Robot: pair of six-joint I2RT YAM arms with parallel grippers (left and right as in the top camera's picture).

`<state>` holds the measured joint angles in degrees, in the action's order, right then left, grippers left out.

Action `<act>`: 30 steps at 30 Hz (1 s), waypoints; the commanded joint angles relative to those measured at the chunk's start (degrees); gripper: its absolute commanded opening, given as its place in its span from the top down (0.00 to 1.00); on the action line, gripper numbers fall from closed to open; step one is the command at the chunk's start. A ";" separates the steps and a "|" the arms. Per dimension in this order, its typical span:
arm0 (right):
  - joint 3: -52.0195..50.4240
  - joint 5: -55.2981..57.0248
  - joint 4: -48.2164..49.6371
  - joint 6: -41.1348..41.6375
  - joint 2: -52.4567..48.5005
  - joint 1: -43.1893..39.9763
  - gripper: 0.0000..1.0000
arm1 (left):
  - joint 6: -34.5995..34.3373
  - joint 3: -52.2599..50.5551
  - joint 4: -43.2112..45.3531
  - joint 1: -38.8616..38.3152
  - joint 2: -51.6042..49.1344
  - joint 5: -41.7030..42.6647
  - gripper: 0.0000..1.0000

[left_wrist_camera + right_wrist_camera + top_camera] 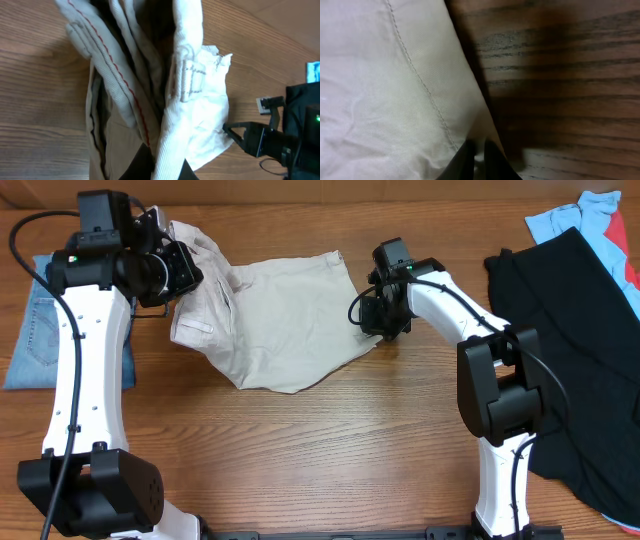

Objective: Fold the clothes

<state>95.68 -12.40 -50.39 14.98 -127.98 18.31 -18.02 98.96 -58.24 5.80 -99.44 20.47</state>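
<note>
The pale beige shorts (280, 315) lie spread across the middle of the table. My left gripper (183, 268) is shut on their bunched waistband end, lifted well above the table; the left wrist view shows the waistband with a belt loop (186, 75) and white pocket lining between my jaws (167, 165). My right gripper (378, 315) is shut on the hem corner of the shorts at their right end. The right wrist view shows the stitched hem edge (420, 85) pinched between the fingertips (479, 155), low over the wood.
Blue denim jeans (40, 330) lie at the left edge under my left arm. A large black garment (580, 350) covers the right side, with a light blue and red garment (600, 220) behind it.
</note>
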 commanded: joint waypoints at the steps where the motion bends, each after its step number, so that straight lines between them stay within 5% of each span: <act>1: -3.30 -2.67 0.00 0.35 -0.20 1.11 0.89 | -1.01 1.81 1.68 -1.09 0.52 -3.04 0.94; 24: -3.48 -5.68 -5.38 7.85 -0.20 17.16 0.88 | -3.45 1.79 8.57 -10.38 -7.08 -3.48 0.91; 30: -3.48 0.98 -8.02 7.85 -0.20 17.38 0.87 | -3.43 1.79 9.01 -11.78 -7.17 -2.45 0.90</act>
<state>94.15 -16.99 -56.40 22.46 -127.44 35.27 -20.25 98.98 -49.67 -5.06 -106.54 16.27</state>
